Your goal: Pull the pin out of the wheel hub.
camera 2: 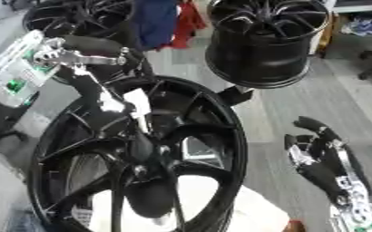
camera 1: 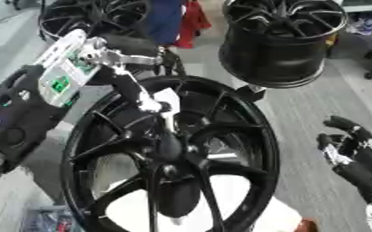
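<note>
One black wheel hub fills your near view above grey plank flooring; your left hand reaches its centre, fingers unclear. Your right hand idles relaxed, right. Another rim stands far right.

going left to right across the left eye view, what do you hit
left arm's green circuit board → left hand reaching into the hub → black wheel hub → second black wheel standing farther back → right hand, idle at the right edge

three black wheels, two robot hands
</note>
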